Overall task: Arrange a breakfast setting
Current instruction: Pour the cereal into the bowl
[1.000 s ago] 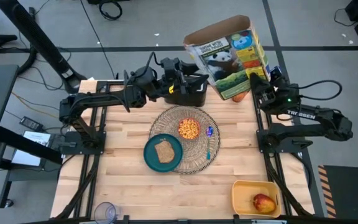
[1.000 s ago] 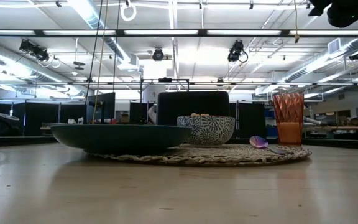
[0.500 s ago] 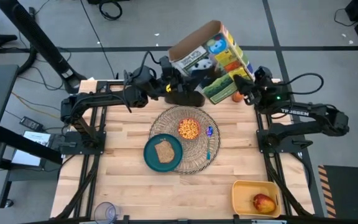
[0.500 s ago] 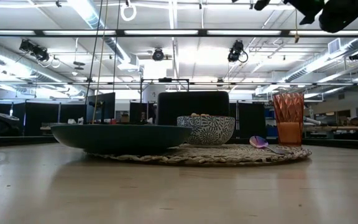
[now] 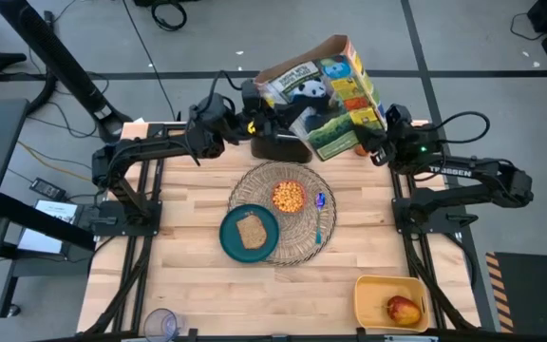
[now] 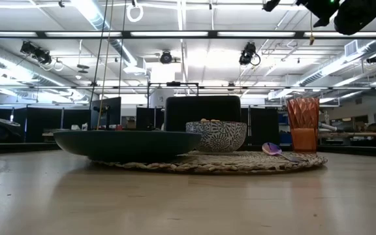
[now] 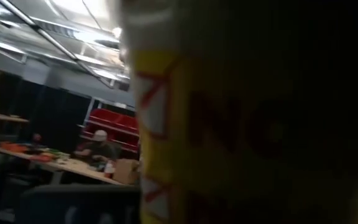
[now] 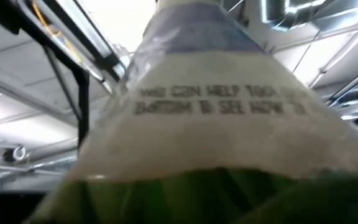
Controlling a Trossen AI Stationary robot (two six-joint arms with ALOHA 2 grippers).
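Note:
My right gripper (image 5: 375, 144) holds a tilted panda cereal box (image 5: 323, 95) in the air over the table's far edge. My left gripper (image 5: 252, 118) is at the box's left side, over a black container (image 5: 278, 148); its wrist view is filled by the box's yellow face (image 7: 241, 124). On the wicker placemat (image 5: 297, 249) rest a teal plate (image 5: 231, 237) with toast (image 5: 251, 230), a patterned bowl (image 6: 216, 137) of orange cereal (image 5: 289, 197) and a blue-handled spoon (image 5: 320, 217). The orange cup (image 6: 303, 124) stands at the far right. The apple (image 5: 403, 310) lies in a yellow tub (image 5: 368, 290). My right gripper holds the cereal box by its lower right end (image 5: 359, 138), coming from the table's right side. The box is lifted clear and tilted, its open top (image 5: 311, 59) up and toward the far left. The box itself fills the right wrist view (image 8: 216, 124) and hides the fingers.
A clear cup (image 5: 162, 323) stands at the near left edge. The bare wooden table (image 5: 188, 275) lies near and left of the placemat. In the low view the arms show only at the top right (image 6: 344, 13).
My right gripper has moved toward the table's left with the cereal box and tipped it, so its open top has swung left toward my left gripper. My left gripper has risen a little. The setting on the placemat has stayed put.

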